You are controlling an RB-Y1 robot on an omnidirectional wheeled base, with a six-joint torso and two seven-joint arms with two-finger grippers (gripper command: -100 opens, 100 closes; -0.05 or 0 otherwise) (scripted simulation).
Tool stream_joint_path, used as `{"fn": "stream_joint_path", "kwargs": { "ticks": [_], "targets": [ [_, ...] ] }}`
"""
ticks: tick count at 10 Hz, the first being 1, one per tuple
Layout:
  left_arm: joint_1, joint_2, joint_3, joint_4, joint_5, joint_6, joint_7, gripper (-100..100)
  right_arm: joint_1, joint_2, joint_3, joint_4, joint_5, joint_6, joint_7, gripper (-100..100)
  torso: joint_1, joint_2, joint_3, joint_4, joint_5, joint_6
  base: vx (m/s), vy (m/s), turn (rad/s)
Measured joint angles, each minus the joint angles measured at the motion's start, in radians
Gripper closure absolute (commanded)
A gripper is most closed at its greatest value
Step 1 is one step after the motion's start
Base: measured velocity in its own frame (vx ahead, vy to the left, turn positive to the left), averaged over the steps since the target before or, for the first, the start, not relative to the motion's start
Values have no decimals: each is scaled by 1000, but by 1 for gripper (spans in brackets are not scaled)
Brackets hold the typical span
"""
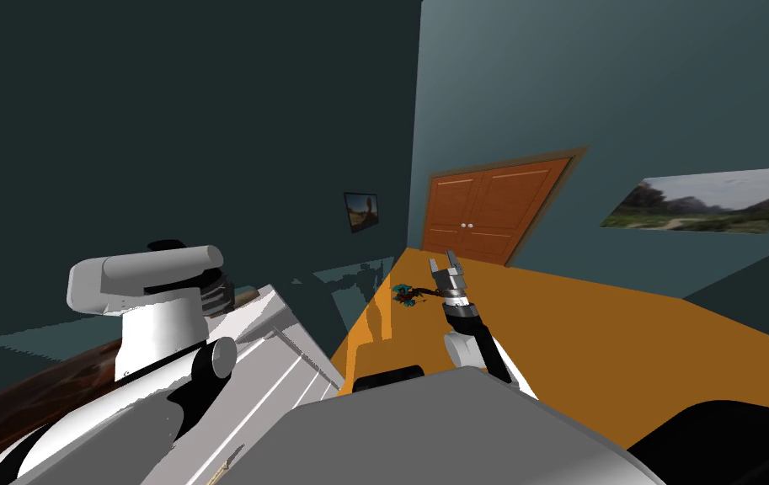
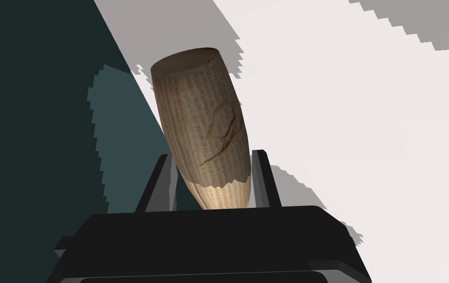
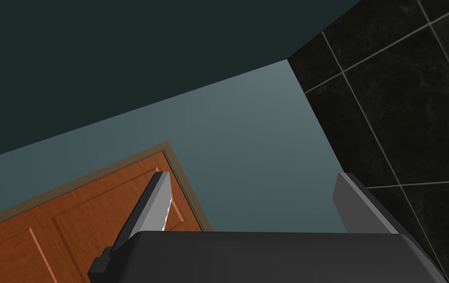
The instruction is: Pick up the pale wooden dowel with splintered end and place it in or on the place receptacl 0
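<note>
The left claw (image 2: 213, 157) pinches the dowel (image 2: 201, 123) low, near its jagged end, most of it sticking out tilted before a white surface (image 2: 366, 123), so a quick swing could likely lever it loose.

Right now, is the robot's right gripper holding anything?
No, the right gripper stands wide open, with nothing in the gap.

Our left end effector's (image 2: 211, 159) dark body hides the dowel's (image 2: 198, 118) lower end. The dark and teal thing (image 1: 406, 295) on the orange floor (image 1: 627, 337) is too small for us to name. In the right wrist view the brown door (image 3: 71, 231) runs off the edge
</note>
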Motion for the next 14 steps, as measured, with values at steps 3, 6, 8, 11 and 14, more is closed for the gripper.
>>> {"fn": "stream_joint_path", "kwargs": {
  "ticks": [3, 6, 8, 11, 14],
  "targets": [
    [-5, 9, 2, -4, 3, -17, 0, 100, 0, 0, 0, 0, 0, 0, 0, 0, -1, 1, 1, 1, 0, 0, -30, -29, -11],
    [-18, 31, 2, -4, 12, -79, 3, 100, 0, 0, 0, 0, 0, 0, 0, 0, -4, 4, 3, 2, -2, 1, -62, -56, -48],
    [-20, 50, 5, 6, 27, -131, 3, 100, 0, 0, 0, 0, 0, 0, 0, 0, -3, 5, 4, 2, -2, 1, -63, -32, -81],
    [-29, 95, 3, 42, 64, -176, 10, 100, 0, 0, 0, 0, 0, 0, 0, 0, -2, 7, 5, 3, -2, 3, -101, -4, -177],
    [-26, 145, 4, 92, 115, -192, 13, 100, 0, 0, 0, 0, 0, 0, 0, 0, 0, 8, 5, 3, -2, 2, -97, 17, -160]
  ]
}}
